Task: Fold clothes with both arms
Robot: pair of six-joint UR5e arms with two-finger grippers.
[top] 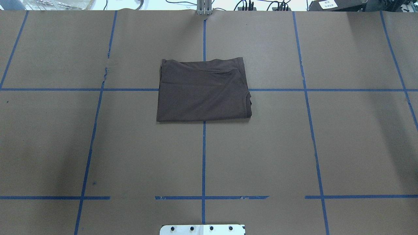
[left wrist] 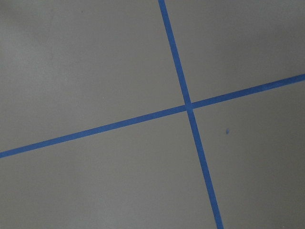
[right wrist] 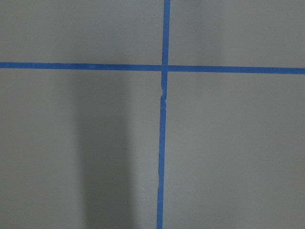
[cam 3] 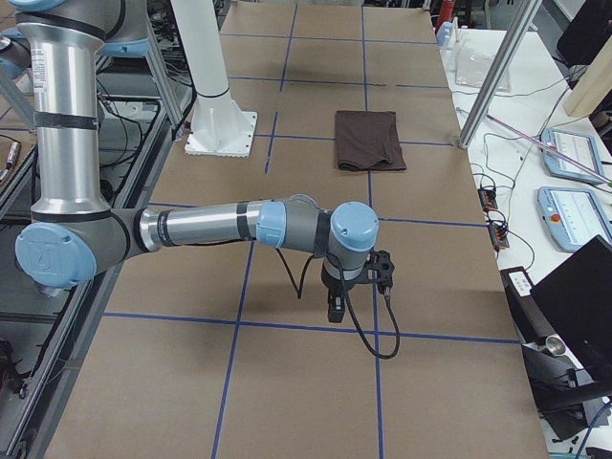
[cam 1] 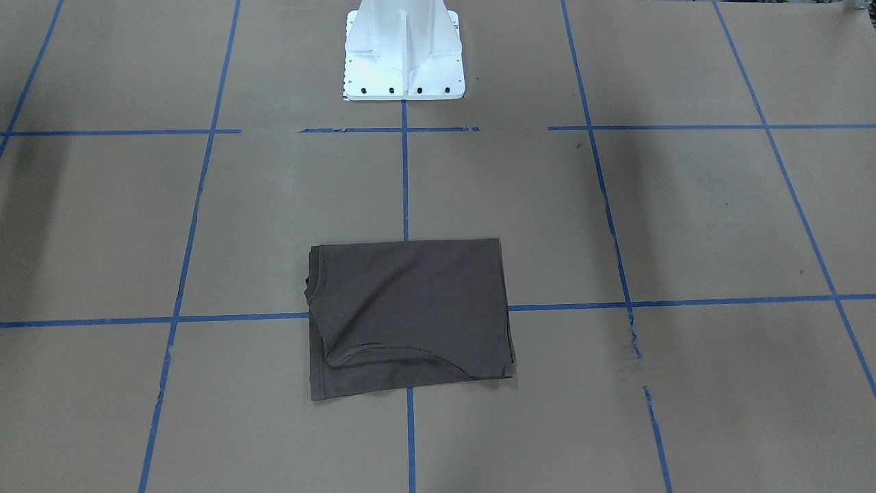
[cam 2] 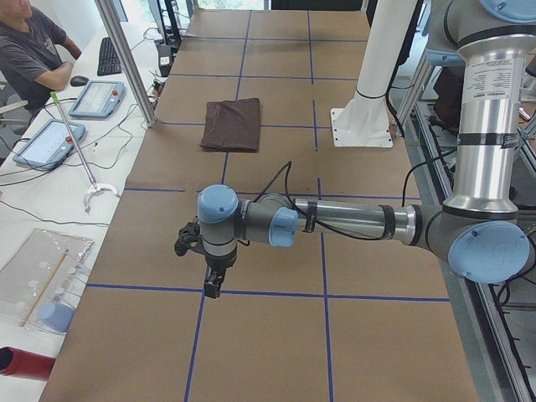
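Front-facing view, T-shirt: lies as a folded rectangle on the table, over a crossing of blue tape. It is in line with the white pedestal and well apart from it. The collar is at the view's left edge. A lower layer sticks out past the top layer along the near edge. No arm in frame.
Overhead view, T-shirt: a rectangle at mid-table, collar at the view's right. The far edge is uneven and the layers are not flush. No arm here either.
Left-end view, left arm: stretched out over the table, with the left gripper pointing down some way above it, well apart from the T-shirt. The fingers are too small to tell whether they are spread or closed. Nothing visibly held. A person sits at the side desk.
Right-end view, right arm: mirror posture, with the right gripper pointing down some way above the table, far from the T-shirt. Finger state cannot be told. Nothing seen in it.
Left wrist view: bare table and a tape crossing. No fingers, no cloth.
Right wrist view: bare table and a tape crossing. No fingers, no cloth.
Risk, judged: the fold looks about finished. If another fold is wanted, a pinch that takes only the top layer would peel the stack open and worsen the offset edges. Two grippers closing on so small a bundle could crowd each other.
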